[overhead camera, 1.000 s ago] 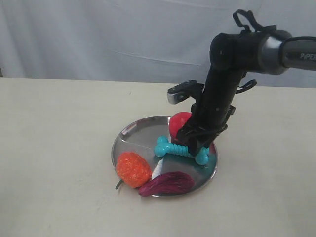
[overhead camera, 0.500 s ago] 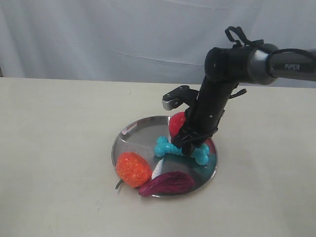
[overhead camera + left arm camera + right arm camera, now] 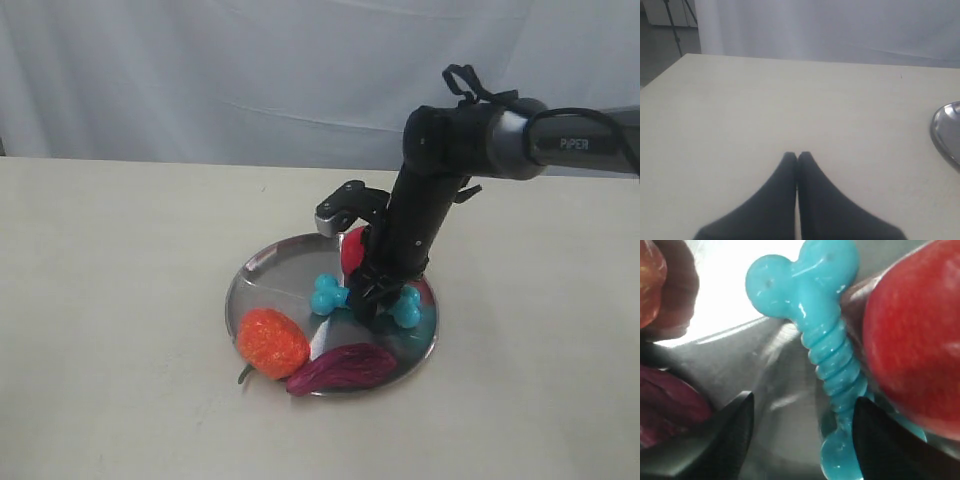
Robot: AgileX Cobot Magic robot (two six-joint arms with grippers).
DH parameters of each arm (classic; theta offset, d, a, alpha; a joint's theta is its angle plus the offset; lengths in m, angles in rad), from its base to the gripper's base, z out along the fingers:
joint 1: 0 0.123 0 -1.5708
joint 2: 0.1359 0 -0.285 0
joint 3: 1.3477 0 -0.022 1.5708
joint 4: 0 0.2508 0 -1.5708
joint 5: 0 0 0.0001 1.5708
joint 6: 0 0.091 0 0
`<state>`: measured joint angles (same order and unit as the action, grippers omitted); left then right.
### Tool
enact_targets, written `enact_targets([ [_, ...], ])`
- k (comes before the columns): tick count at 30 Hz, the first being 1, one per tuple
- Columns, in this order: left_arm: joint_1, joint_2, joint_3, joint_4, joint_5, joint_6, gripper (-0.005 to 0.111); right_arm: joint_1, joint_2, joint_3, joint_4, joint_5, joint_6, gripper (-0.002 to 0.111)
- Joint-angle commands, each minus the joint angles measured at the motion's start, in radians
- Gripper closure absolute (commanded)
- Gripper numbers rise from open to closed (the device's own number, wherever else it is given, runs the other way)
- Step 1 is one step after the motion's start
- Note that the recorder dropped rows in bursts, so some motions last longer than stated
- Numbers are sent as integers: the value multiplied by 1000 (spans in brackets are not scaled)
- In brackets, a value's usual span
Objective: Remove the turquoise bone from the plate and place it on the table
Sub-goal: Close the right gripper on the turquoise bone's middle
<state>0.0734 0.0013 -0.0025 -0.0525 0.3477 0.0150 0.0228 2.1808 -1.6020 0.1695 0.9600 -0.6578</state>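
Right gripper (image 3: 372, 298) has dropped lower and shifted to mid-shaft of bone (image 3: 832, 352), open jaws now straddling it, apparently not yet touching, bone still flat on plate (image 3: 268, 272) against red ball (image 3: 354, 246), so grasp next; left gripper (image 3: 797, 157) closed, empty.

Plate (image 3: 268, 278) apparently common to all views
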Motion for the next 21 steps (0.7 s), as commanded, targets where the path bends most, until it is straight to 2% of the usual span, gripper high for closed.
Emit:
enact_targets([
  [1, 4, -1, 3, -7, -5, -4, 107, 36, 20, -1, -63, -73, -20, 51],
  [9, 4, -1, 3, -7, -5, -4, 107, 79, 23, -14, -170, -115, 17, 51],
  [21, 4, -1, 3, -7, -5, -4, 107, 87, 23, -14, -182, -143, 17, 51],
])
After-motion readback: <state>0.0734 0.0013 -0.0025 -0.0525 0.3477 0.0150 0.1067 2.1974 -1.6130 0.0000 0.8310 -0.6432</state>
